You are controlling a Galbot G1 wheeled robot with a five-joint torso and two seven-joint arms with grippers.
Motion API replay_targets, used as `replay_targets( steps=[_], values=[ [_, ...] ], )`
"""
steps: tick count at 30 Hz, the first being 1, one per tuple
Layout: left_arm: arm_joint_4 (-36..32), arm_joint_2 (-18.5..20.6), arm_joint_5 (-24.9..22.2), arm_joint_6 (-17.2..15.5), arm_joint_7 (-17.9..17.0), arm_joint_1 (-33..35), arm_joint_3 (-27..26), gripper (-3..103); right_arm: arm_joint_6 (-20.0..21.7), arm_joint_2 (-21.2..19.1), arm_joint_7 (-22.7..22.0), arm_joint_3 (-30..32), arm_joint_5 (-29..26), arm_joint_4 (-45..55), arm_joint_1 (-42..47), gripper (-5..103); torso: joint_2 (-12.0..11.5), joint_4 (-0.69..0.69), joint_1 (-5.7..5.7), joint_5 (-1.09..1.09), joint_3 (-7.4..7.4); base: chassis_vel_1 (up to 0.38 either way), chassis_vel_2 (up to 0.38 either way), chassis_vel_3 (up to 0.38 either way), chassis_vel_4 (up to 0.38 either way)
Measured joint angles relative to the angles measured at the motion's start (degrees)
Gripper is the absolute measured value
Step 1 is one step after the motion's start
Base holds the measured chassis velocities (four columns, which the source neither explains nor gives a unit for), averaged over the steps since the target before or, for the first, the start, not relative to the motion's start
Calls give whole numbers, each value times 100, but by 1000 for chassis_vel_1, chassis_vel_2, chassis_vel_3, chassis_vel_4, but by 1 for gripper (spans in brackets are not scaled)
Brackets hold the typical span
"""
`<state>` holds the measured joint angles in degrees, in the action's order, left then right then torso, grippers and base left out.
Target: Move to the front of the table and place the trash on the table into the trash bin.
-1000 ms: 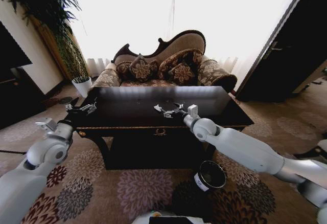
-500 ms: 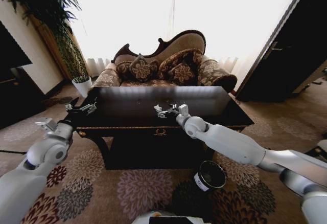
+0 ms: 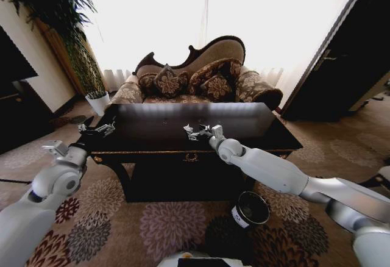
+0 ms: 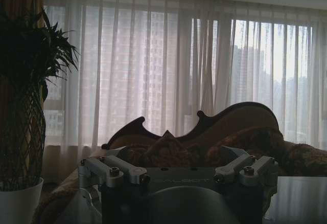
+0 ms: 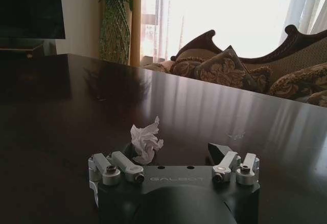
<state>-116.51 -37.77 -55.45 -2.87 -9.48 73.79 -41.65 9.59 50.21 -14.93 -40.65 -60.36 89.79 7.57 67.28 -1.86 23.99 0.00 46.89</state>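
The dark glossy table (image 3: pixel 152 142) stands right in front of me. On its top, near the middle, lies a crumpled white paper wad (image 3: pixel 188 128), the trash. My right gripper (image 3: pixel 196 133) reaches over the front edge and is open at the wad. In the right wrist view the wad (image 5: pixel 146 142) sits on the tabletop (image 5: pixel 61 106) just inside one finger (image 5: pixel 127 158) of the open right gripper (image 5: pixel 173 152). My left gripper (image 3: pixel 96 129) hovers open over the table's left front corner. The black trash bin (image 3: pixel 250 209) with its white label stands on the carpet below my right arm.
An ornate sofa (image 3: pixel 195 75) with patterned cushions stands behind the table. A white plant pot (image 3: pixel 97 102) and a tall plant (image 3: pixel 73 41) are at the back left. A dark door (image 3: pixel 341 53) is on the right. Patterned carpet surrounds the table.
My right gripper has slid left across the tabletop and closed in on the paper wad. The left arm and the bin have not moved.
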Motion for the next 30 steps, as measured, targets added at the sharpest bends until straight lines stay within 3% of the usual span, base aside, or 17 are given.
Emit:
replay_targets(
  steps=[1, 4, 5, 7, 10, 13, 15, 19, 24, 30],
  values=[
    [0, 0, 0, 0, 0, 0, 0, 100, 0, 0, 0, 0, 0, 0, 0, 85, 0, 0, 0, 0, 0, 0, 0, 0, 0],
    [0, 0, 0, 0, 0, 0, 0, 100, -19, 2, 9, -29, 26, -19, 3, 68, 0, 0, 0, 0, 0, 0, 0, 0, 0],
    [0, 0, 0, 0, 0, 0, 0, 100, -19, 2, 9, -29, 26, -19, 3, 68, 0, 0, 0, 0, 0, 0, 0, 0, 0],
    [0, 0, 0, 0, 0, 0, 0, 100, -21, 6, 9, -33, 32, -19, 4, 57, 0, 1, 0, 0, -1, 0, 0, 0, 0],
    [0, 0, 0, 0, 0, 0, 0, 100, -22, 11, 10, -39, 33, -25, 2, 51, 0, 1, 0, 0, 0, 0, 0, 0, 0],
    [0, 0, 0, 0, 0, 0, 0, 100, -22, 0, -1, -49, 32, -16, -3, 35, 0, 0, 0, 0, -1, 0, 0, 0, 0],
    [0, 0, 0, 0, 0, 0, 0, 100, -22, -6, -7, -51, 30, -2, -3, 35, 0, -1, 0, 0, 0, 0, 0, 0, 0],
    [0, 0, 0, 0, 0, 0, 0, 100, -16, -38, -25, -51, 20, 64, 8, 14, 0, -1, 0, 0, 0, 0, 0, 0, 0],
    [0, 0, 0, 0, 0, 0, 0, 100, -11, -63, -29, -22, 15, 116, 37, 2, 0, 0, 0, 0, 1, 0, 0, 0, 0],
    [0, 0, 0, 0, 0, 0, 0, 100, -9, -132, -35, 69, 15, 223, 113, 1, -1, -1, 0, 0, 2, 0, 0, 0, 0]
  ],
)
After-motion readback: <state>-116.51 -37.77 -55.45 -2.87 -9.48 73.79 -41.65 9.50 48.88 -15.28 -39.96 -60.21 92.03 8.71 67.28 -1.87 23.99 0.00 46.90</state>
